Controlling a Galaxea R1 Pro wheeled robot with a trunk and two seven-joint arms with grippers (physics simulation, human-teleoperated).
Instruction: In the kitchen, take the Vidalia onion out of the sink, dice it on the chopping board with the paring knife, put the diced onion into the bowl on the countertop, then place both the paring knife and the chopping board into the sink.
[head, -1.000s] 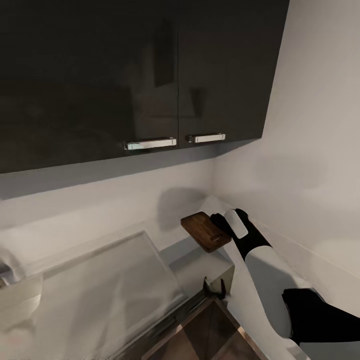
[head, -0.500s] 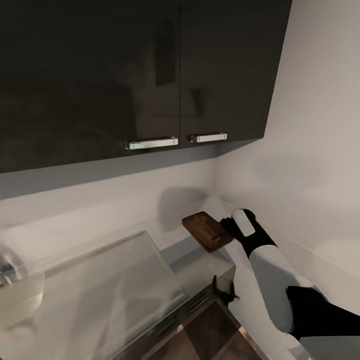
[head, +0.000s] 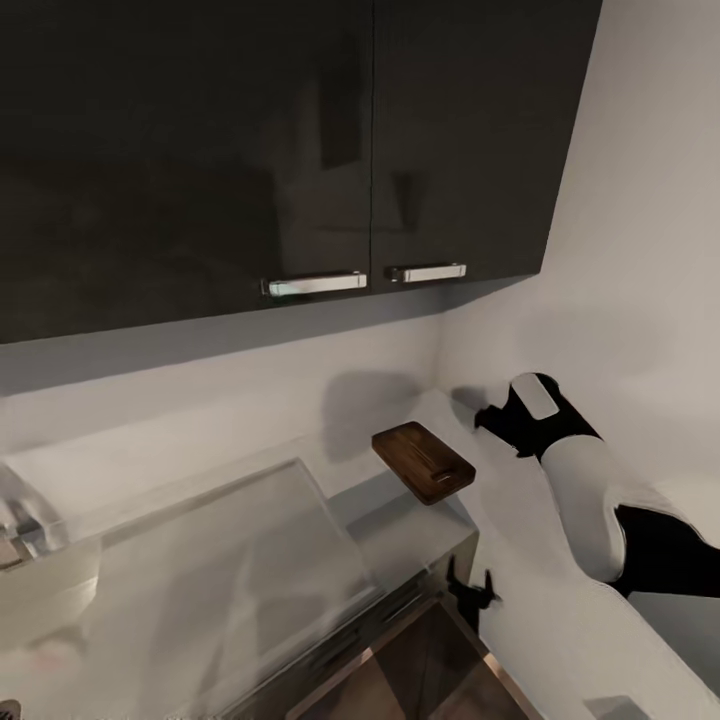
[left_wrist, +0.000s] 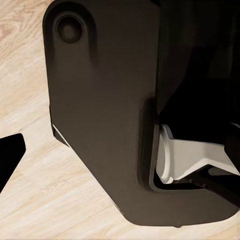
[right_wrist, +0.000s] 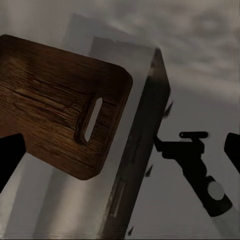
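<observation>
The dark-brown chopping board (head: 423, 462) lies flat at the right end of the glossy grey countertop (head: 200, 570), near the corner wall. In the right wrist view the board (right_wrist: 60, 110) shows its slot handle toward the countertop's end edge. My right gripper (head: 492, 416) hovers to the board's right, apart from it; it (right_wrist: 120, 150) is open and empty. My left gripper (head: 470, 590) hangs low beside the cabinet end, above the wooden floor (left_wrist: 30, 200), its fingers spread with nothing between them. The onion, paring knife and bowl are out of view.
Dark wall cabinets (head: 300, 150) with two chrome handles hang above the counter. White walls close in the corner behind and right of the board. A blurred chrome shape (head: 20, 535) sits at the far left edge. My dark base (left_wrist: 100, 115) stands on the floor.
My right gripper has drawn back from the board's end, to the right and upward. The board stays where it was. The head view has shifted slightly.
</observation>
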